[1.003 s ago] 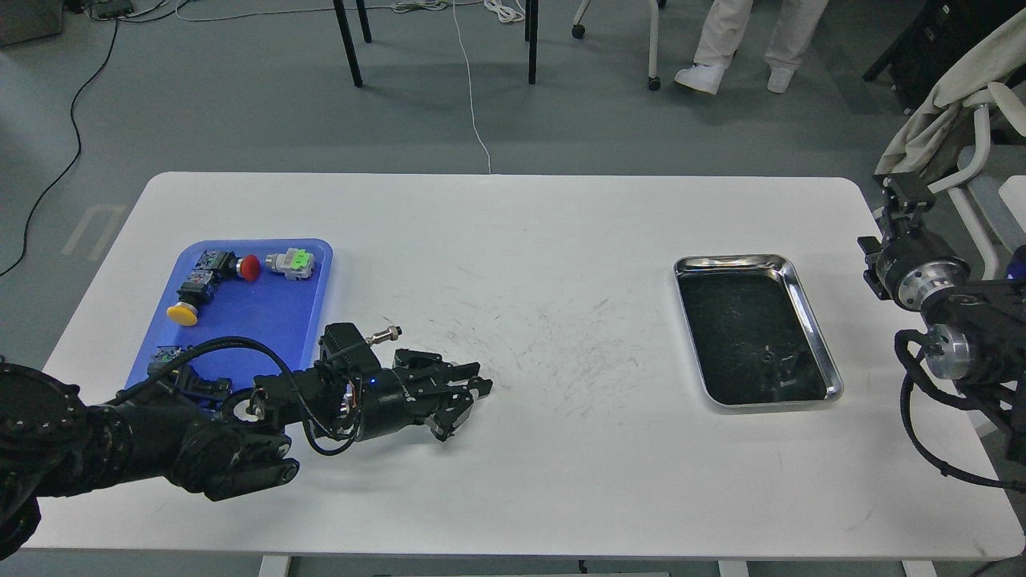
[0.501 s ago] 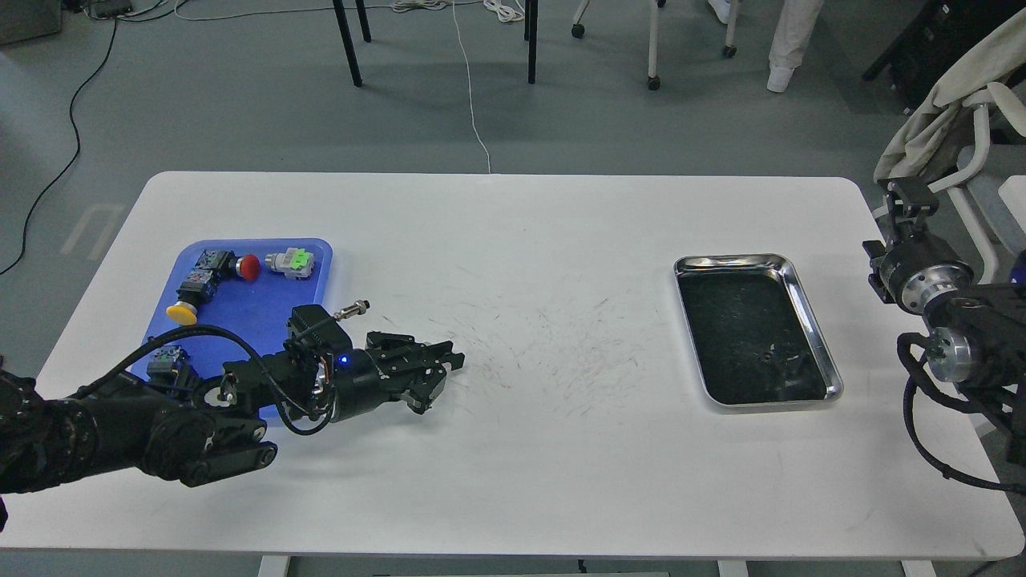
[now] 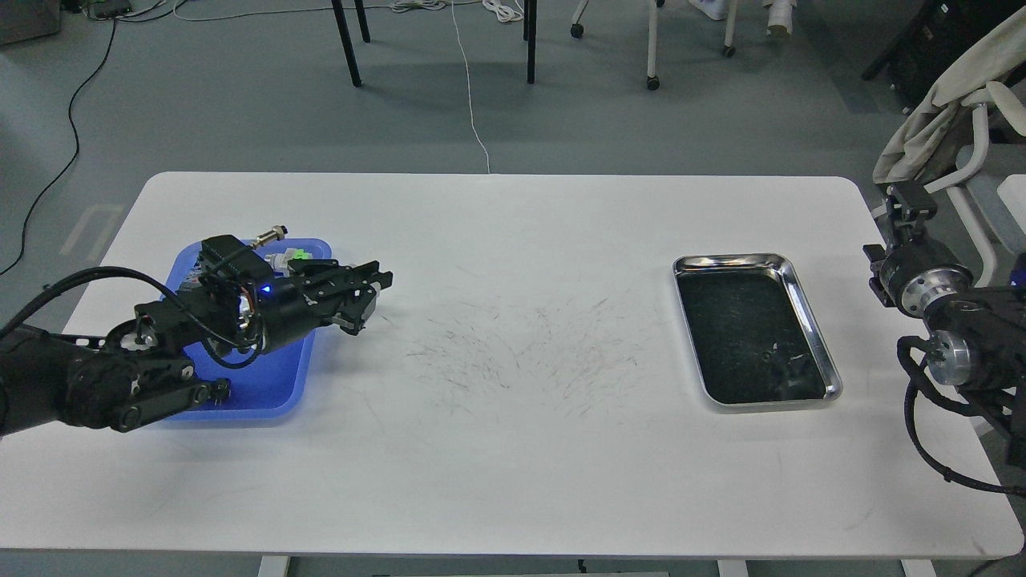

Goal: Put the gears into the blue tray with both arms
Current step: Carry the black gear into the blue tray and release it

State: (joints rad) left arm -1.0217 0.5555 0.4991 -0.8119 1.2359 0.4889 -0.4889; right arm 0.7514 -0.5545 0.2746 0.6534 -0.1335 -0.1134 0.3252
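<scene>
The blue tray [image 3: 272, 390] lies at the table's left, mostly covered by my left arm. My left gripper [image 3: 367, 295] hovers at the tray's right rim with its fingers pointing right. They are dark and overlapping, so I cannot tell if they are shut or hold anything. No gear can be made out for certain. A few small dark shapes [image 3: 781, 358] lie at the near end of the steel tray [image 3: 811, 316], too unclear to name. My right gripper [image 3: 910, 202] is off the table's right edge, seen small and dark.
A light grey part with a green piece on it peeks out at the blue tray's far edge behind my left wrist. The table's middle shows only scuff marks [image 3: 521, 353]. Chair legs and cables stand on the floor beyond the table. A draped chair is at the far right.
My left arm has swung left and away from me, from the table's front middle to over the blue tray, now hiding the red and yellow buttons. The right arm barely moved.
</scene>
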